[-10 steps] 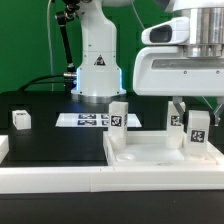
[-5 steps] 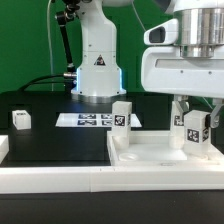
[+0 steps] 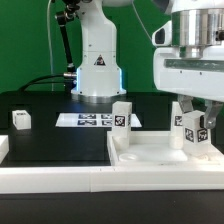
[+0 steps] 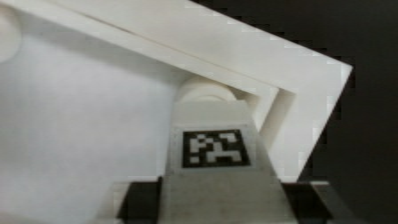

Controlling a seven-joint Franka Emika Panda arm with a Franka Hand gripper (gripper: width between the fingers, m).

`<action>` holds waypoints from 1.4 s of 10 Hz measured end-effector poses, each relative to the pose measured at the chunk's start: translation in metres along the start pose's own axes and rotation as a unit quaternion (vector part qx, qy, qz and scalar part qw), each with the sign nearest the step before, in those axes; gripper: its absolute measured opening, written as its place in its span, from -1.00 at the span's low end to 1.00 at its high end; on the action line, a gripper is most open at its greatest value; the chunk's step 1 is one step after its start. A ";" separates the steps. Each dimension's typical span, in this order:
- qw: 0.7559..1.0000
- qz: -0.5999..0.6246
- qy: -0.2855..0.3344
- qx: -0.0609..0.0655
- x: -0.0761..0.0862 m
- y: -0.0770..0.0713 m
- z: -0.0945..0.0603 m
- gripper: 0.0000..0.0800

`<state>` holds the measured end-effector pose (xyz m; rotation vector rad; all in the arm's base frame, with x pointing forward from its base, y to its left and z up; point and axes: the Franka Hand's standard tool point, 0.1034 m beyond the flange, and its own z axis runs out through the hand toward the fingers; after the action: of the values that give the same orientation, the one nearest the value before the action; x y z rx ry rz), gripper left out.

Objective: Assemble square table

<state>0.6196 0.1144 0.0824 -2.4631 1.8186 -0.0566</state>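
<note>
"What did the exterior view show?"

"The claw (image 3: 196,122) hung at that view's right, clenched on a tagged white leg (image 3: 197,136). The leg was upright over the right end of the white tabletop (image 3: 150,152). The tabletop lay on the black desk (image 3: 55,140), just behind the long white rail (image 3: 50,178)."

"Any other legs?"

"A second leg (image 3: 120,115) stood at the tabletop's far left corner. A third leg (image 3: 21,119) sat well apart on the desk, at the view's left. The marker board (image 3: 85,120) lay before the arm's base (image 3: 98,65)."

"And the wrist view?"

"The leg (image 4: 217,150) sat between the dark fingers (image 4: 139,198), tag towards the camera. Its far end was inside the corner of the tabletop's raised rim (image 4: 267,65). I couldn't tell whether it touched."
</note>
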 end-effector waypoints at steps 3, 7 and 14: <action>0.995 0.096 -0.006 0.001 -0.001 0.000 0.000 -0.27; 0.972 0.236 -0.014 0.001 -0.002 -0.001 0.001 -0.27; 0.971 0.240 -0.018 0.002 -0.002 0.000 0.002 -0.10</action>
<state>0.6195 0.1169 0.0808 -1.9373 2.3318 0.0154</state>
